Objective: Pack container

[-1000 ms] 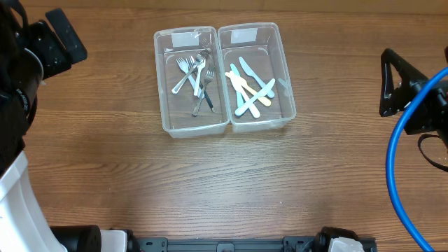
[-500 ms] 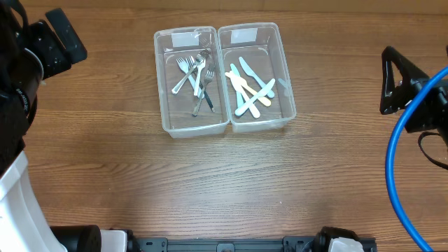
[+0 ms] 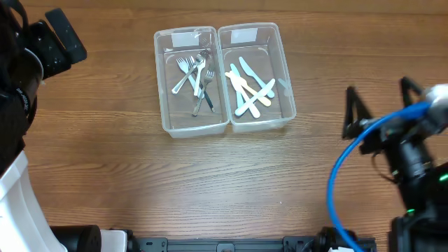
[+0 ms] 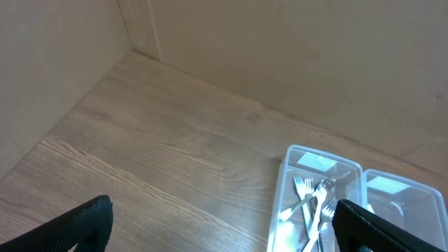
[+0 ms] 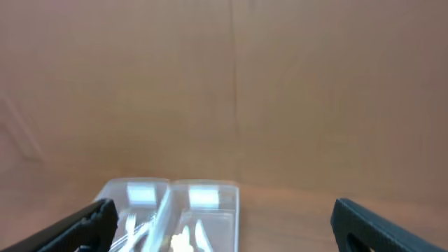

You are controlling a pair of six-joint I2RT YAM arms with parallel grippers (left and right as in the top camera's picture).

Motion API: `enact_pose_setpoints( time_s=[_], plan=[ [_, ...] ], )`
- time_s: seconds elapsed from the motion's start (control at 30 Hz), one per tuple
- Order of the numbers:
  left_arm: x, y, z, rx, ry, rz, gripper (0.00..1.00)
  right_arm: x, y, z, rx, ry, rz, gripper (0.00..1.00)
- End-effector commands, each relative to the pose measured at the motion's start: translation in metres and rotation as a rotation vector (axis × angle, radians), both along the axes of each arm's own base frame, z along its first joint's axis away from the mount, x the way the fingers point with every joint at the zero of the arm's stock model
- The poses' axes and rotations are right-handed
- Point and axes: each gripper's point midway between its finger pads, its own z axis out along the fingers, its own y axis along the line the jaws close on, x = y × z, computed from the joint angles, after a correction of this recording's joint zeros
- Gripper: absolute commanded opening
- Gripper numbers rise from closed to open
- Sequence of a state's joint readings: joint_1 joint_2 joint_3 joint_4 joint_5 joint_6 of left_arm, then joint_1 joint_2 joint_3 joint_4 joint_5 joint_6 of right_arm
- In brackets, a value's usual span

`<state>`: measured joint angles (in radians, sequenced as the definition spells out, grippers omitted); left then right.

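Two clear plastic containers stand side by side at the back centre of the wooden table. The left container [image 3: 159,91] holds several metal forks [image 3: 196,78]. The right container [image 3: 288,84] holds several pastel plastic knives [image 3: 250,89]. My left gripper [image 3: 49,42] is open and empty at the far left; its wrist view [image 4: 224,238] shows the fork container [image 4: 283,203] ahead on the right. My right gripper [image 3: 378,105] is open and empty to the right of the containers; its blurred wrist view [image 5: 224,234] shows both containers [image 5: 175,199] ahead.
A blue cable [image 3: 343,175] loops along the right arm at the right front. Bare wooden table [image 3: 210,182] lies in front of the containers. A plain wall [image 4: 280,49] stands behind the table.
My right arm has swung left and toward the front, closer to the containers; its wrist view is blurred. The left arm and the containers have not moved.
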<state>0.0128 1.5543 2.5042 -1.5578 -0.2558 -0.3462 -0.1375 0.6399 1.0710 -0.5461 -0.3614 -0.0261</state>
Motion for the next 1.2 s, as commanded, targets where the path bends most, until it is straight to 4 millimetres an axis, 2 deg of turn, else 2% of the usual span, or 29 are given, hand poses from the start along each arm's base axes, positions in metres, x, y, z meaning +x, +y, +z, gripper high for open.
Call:
enact_pose_setpoints(
  time_s=[0.0, 0.17, 0.4, 0.73, 0.9, 1.17],
  plan=[
    [-0.002, 0.002, 0.0, -0.009, -0.004, 0.022, 1.0, -0.015, 0.012, -0.05, 0.002, -0.008, 0.061, 1.0],
    [-0.002, 0.002, 0.0, -0.009, -0.004, 0.022, 1.0, -0.026, 0.016, -0.106, -0.009, -0.077, 0.074, 1.0],
    [-0.002, 0.002, 0.0, -0.009, -0.004, 0.022, 1.0, -0.023, 0.007, -0.156, -0.013, -0.096, 0.021, 1.0],
    [-0.002, 0.002, 0.0, -0.009, -0.004, 0.022, 1.0, -0.011, -0.015, -0.196, -0.012, -0.034, -0.117, 1.0],
    [-0.002, 0.002, 0.0, -0.009, -0.004, 0.022, 1.0, -0.006, -0.016, -0.213, -0.011, -0.022, -0.12, 1.0],
    [-0.002, 0.002, 0.0, -0.009, -0.004, 0.022, 1.0, -0.004, -0.01, -0.229, -0.011, -0.034, -0.095, 1.0]
  ],
)
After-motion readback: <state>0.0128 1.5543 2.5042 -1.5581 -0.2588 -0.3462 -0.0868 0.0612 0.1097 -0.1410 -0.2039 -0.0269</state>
